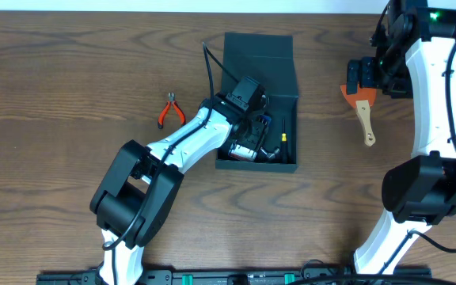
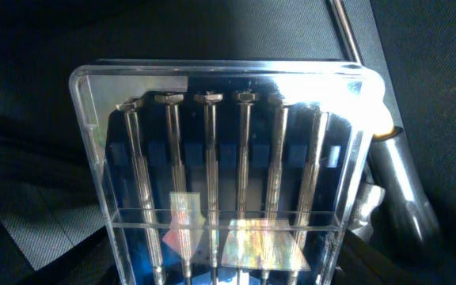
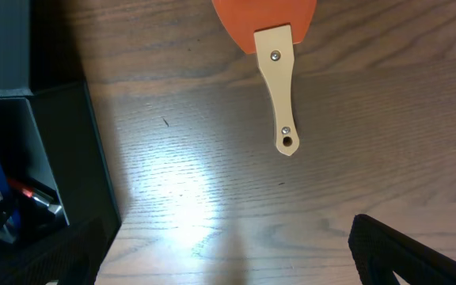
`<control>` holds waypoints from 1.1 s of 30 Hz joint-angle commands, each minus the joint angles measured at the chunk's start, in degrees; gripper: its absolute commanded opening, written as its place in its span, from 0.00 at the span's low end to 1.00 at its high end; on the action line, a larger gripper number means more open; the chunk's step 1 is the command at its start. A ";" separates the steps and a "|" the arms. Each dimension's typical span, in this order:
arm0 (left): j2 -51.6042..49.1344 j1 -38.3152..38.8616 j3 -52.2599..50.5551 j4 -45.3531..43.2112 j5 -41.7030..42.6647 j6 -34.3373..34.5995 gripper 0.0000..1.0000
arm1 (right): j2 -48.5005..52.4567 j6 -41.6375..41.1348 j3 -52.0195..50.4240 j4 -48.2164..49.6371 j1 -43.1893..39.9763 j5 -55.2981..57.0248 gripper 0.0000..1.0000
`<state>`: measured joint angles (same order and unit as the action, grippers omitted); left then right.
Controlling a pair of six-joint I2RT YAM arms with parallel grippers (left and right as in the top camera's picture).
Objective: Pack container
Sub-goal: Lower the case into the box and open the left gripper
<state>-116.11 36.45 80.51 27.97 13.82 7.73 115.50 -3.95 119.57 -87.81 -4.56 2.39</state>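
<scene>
Just left of the box on the worktop (image 1: 54, 79), a pair of red pliers (image 1: 169, 110) lies alone, not packed yet. Next comes the left arm (image 1: 184, 142), bent at the elbow and reaching to the right, its end dipped down into the dark green box (image 1: 260, 54). The box sits in the middle of the worktop with its lid open at the back. Close to that arm's camera is a clear case of little screwdrivers (image 2: 228, 182), in the box among other tools. The left fingers are hidden, so I cannot tell if they grip the case. I think this is the putting-in step. Next the arm must leave the case there and lift straight out. Further right, an orange scraper (image 1: 362, 115) lies on the wood. The right arm (image 1: 430, 95) hangs over it, with the right fingers (image 3: 418, 253) spread wide and holding nothing.
</scene>
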 commanded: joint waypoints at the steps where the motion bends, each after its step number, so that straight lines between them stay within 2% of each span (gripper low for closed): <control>1: -0.81 0.02 1.27 -0.24 0.74 0.50 0.48 | -0.74 -0.72 0.74 -0.04 -0.24 0.17 0.99; 4: -0.81 0.02 1.27 -0.26 0.74 0.50 0.55 | -0.74 -0.72 0.74 -0.04 -0.24 0.17 0.99; 10: -0.81 0.02 1.27 -0.24 0.74 0.50 0.56 | -0.74 -0.72 0.74 -0.04 -0.24 0.17 0.99; 13: -0.81 0.02 1.27 -0.24 0.74 0.52 0.63 | -0.74 -0.72 0.74 -0.04 -0.24 0.17 0.99; 15: -0.81 0.02 1.27 -0.24 0.76 0.50 0.63 | -0.74 -0.72 0.74 -0.04 -0.24 0.17 0.99; 21: -0.81 0.02 1.27 -0.24 1.25 0.48 0.76 | -0.74 -0.72 0.74 -0.04 -0.24 0.17 0.99; 28: -0.81 0.02 1.27 -0.26 2.25 0.22 0.77 | -0.74 -0.72 0.74 -0.04 -0.24 0.17 0.99; 33: -0.74 0.02 1.75 -0.63 2.36 -0.37 0.72 | -0.74 -0.72 0.74 -0.04 -0.28 0.17 0.99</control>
<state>-116.14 36.45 80.51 27.40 15.31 7.68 115.50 -3.92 119.57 -87.81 -4.56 2.39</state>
